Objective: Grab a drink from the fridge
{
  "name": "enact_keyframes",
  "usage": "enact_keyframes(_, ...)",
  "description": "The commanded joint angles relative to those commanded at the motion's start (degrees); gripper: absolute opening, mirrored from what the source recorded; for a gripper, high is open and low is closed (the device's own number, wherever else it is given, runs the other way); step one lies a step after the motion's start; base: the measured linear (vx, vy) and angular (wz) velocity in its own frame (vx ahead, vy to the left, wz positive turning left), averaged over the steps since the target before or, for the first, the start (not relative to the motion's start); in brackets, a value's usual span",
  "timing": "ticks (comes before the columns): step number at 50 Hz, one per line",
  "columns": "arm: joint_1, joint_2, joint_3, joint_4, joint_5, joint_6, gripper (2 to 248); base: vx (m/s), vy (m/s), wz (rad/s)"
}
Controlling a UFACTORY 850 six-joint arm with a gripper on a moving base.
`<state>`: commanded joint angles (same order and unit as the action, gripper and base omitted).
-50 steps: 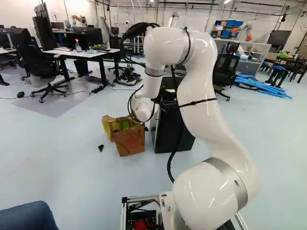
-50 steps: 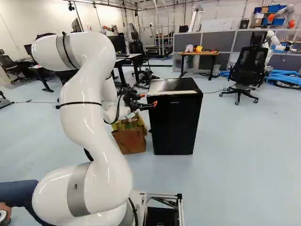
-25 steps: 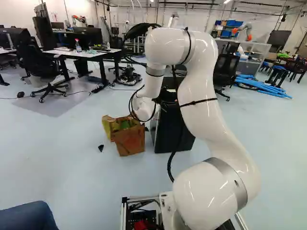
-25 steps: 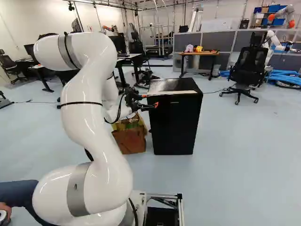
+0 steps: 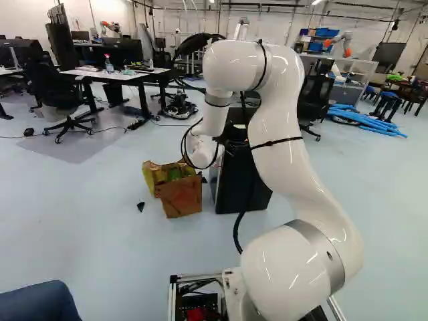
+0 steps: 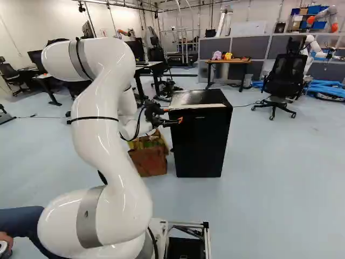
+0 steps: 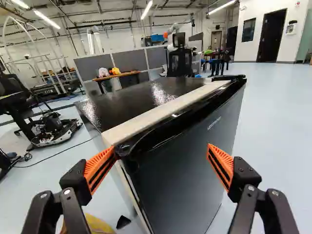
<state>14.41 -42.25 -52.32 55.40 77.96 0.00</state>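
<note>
- the white arm [image 5: 287, 150] is edging along from half a second ago, moving slightly rightward in the right base view, while its base is staying put.
- the fridge [image 6: 199, 140] is standing in place, its door [image 7: 183, 168] looking shut; the drink is not showing and is presumably waiting inside.
- the paper bag [image 6: 149, 161] is sitting unmoved beside the fridge.
- the gripper [image 7: 162, 147] is holding nothing, its jaws released and spreading wide: one finger is reaching the door's near top corner, contact being unclear. that small shift is probably lining it up for prying the door, so the task is only beginning.
</note>
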Motion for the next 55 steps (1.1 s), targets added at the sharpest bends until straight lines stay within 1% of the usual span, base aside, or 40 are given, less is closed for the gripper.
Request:
enact_keyframes(10, -0.08, -0.01, -0.02, 0.16, 0.0, 0.0, 247, 0.0, 0.0, 0.0)
enact_keyframes(25, -0.05, 0.14, 0.24, 1.38, 0.0, 0.0, 247, 0.0, 0.0, 0.0)
enact_keyframes(55, 0.41, 2.33, 3.92, 4.86, 0.0, 0.0, 247, -0.001, -0.001, -0.004)
